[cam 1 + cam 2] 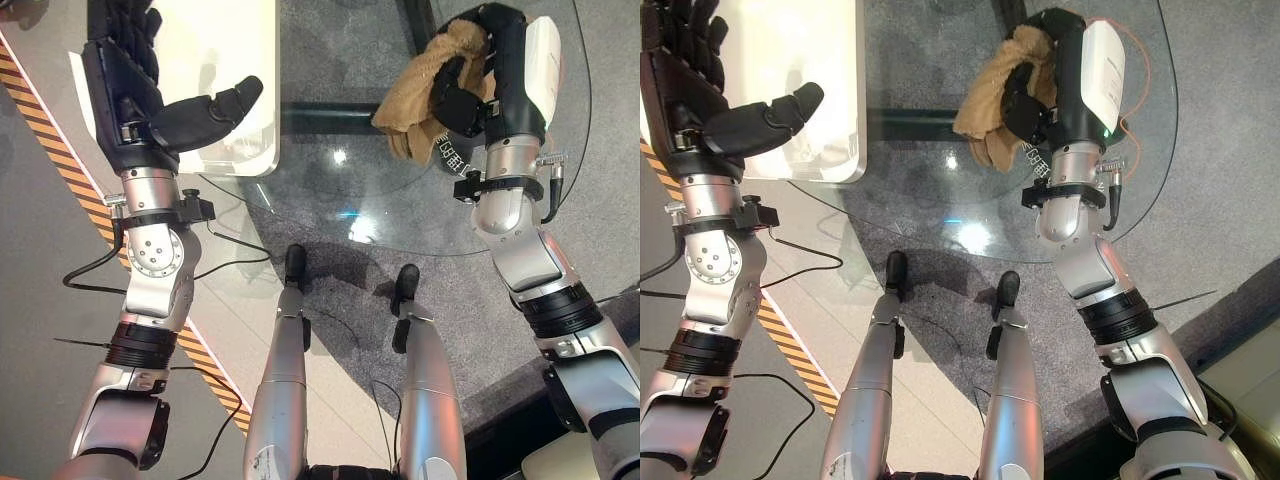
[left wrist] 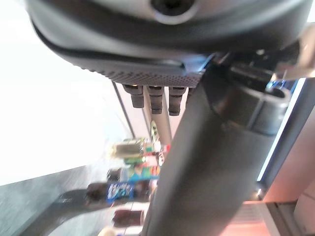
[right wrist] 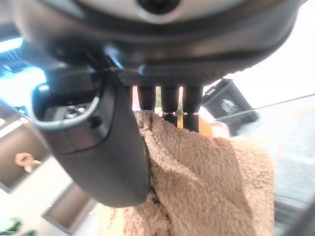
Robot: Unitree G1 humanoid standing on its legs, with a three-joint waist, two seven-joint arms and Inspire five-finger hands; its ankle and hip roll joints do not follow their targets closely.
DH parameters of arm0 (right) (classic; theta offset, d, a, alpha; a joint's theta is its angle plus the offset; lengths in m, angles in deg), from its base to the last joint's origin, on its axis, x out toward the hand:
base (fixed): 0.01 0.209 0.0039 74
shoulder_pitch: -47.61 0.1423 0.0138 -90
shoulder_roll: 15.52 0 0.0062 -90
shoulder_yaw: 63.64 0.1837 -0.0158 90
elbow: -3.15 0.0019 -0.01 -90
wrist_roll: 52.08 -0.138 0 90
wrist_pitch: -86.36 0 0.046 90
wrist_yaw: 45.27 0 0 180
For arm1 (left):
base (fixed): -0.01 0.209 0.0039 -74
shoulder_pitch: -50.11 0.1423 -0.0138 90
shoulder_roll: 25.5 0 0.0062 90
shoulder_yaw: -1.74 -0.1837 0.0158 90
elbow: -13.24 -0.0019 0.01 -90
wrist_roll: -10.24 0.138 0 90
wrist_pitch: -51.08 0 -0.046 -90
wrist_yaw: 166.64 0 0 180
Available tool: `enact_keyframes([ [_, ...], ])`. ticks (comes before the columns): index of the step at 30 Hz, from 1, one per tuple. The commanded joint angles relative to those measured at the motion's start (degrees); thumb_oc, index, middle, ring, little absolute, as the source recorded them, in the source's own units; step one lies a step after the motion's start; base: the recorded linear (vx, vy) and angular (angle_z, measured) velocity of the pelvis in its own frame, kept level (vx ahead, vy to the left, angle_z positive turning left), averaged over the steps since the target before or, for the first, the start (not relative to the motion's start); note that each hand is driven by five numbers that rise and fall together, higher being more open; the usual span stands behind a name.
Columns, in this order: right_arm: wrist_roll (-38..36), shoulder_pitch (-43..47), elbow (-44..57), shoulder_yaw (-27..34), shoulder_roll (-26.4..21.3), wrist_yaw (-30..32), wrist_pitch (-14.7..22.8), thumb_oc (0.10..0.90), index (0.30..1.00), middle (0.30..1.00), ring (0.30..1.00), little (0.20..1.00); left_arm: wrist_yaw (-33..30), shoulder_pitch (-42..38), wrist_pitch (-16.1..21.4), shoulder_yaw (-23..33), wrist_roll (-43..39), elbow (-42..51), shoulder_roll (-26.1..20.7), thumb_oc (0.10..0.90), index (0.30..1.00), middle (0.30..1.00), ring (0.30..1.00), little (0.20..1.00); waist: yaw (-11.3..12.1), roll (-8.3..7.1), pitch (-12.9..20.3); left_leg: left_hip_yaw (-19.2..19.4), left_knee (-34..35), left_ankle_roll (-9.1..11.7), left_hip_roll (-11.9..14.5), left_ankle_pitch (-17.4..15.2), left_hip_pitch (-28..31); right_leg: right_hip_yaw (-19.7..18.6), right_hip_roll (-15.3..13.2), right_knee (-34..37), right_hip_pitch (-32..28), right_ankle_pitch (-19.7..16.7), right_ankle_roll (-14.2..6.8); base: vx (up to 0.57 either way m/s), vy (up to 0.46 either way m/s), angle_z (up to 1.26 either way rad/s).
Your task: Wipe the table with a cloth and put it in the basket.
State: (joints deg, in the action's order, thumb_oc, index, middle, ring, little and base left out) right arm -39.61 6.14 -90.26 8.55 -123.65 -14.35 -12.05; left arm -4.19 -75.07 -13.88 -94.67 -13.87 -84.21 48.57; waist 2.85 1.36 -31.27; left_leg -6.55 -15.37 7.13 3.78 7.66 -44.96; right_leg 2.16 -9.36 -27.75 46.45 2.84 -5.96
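- The right hand (image 1: 500, 80) has the tan cloth (image 1: 425, 95) bunched up in it, over the round glass tabletop (image 1: 400, 200), out toward 1 o'clock from where the robot stands.
- The fingers (image 1: 462, 95) are curled tight around the cloth, and the thumb helps to squeeze it. The right wrist view shows the fuzzy cloth pressed right up against the palm.
- A big flap of cloth hangs loose on the 9 o'clock side of that hand. I think this flap could catch or drag, and then the cloth might slip out.
- The cloth looks lifted up and not flat on the glass. If the hand does not press down, I think the wipe would miss the tabletop.
- Glass is slippery. A hard push near the round edge could make the hand slide right off the side.
- The left hand (image 1: 130, 90) is up at 10 o'clock, near a white board (image 1: 235, 75) that lies over the glass edge.
- Its fingers (image 1: 120, 35) are straight and spread wide, with the thumb sticking out. It holds nothing.
- I think a wide swipe toward 9 o'clock could bump the white board.
- I cannot see a basket here, so the drop-off spot is a guess for now. A throw without looking could land the cloth on the floor (image 1: 330, 50).
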Motion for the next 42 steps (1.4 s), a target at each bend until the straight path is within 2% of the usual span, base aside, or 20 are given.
enact_keyframes([
  [1,4.8,6.6,12.4,4.9,-2.4,1.4,8.0,0.1,0.3,0.3,0.3,0.2,1.9,-4.1,3.2,1.2,0.6,8.1,-0.8,0.8,0.9,0.9,0.9,0.9,-0.7,0.15,1.5,4.2,-0.3,-5.7,-6.0,-3.5,2.9,2.4,7.9,5.9,-4.3,-0.9,3.2,0.04,0.008,0.0],
  [5,4.4,7.7,13.7,4.3,-2.6,1.5,8.7,0.1,0.3,0.3,0.3,0.2,4.3,-5.4,3.1,-0.5,-2.2,7.8,0.0,0.8,0.9,0.9,0.9,0.9,-1.2,0.02,1.5,4.5,-0.6,-5.7,-5.8,-4.1,3.4,2.2,8.0,5.4,-4.7,-0.2,3.3,0.02,0.004,0.0],
  [20,3.1,12.8,15.4,1.7,-1.5,0.4,8.4,0.1,0.3,0.3,0.3,0.2,7.4,-11.6,2.1,-6.7,-6.1,6.1,4.6,0.8,0.9,0.9,0.9,0.9,-2.8,-0.9,1.5,5.2,0.2,-5.5,-5.3,-3.9,4.0,1.2,8.7,6.4,-5.1,-0.5,3.4,0.0,0.006,-0.02],
  [32,2.1,16.6,17.3,0.0,0.1,-0.8,8.6,0.1,0.3,0.3,0.3,0.2,8.6,-16.7,-1.8,-10.3,-7.4,4.9,8.0,0.8,0.9,0.9,0.9,0.9,-4.0,-1.47,1.5,5.7,0.9,-5.3,-4.8,-3.3,4.4,0.6,9.0,7.3,-5.3,-1.1,3.5,0.0,0.016,-0.05],
  [42,2.6,18.3,18.2,-1.0,0.9,-0.7,9.4,0.1,0.3,0.3,0.3,0.2,8.8,-18.2,-3.3,-11.9,-7.5,3.3,9.0,0.8,0.9,0.9,0.9,0.9,-4.4,-1.41,1.5,6.0,1.2,-5.2,-4.7,-3.3,4.5,0.3,9.1,7.7,-5.4,-1.2,3.5,0.0,0.0,0.0],
])
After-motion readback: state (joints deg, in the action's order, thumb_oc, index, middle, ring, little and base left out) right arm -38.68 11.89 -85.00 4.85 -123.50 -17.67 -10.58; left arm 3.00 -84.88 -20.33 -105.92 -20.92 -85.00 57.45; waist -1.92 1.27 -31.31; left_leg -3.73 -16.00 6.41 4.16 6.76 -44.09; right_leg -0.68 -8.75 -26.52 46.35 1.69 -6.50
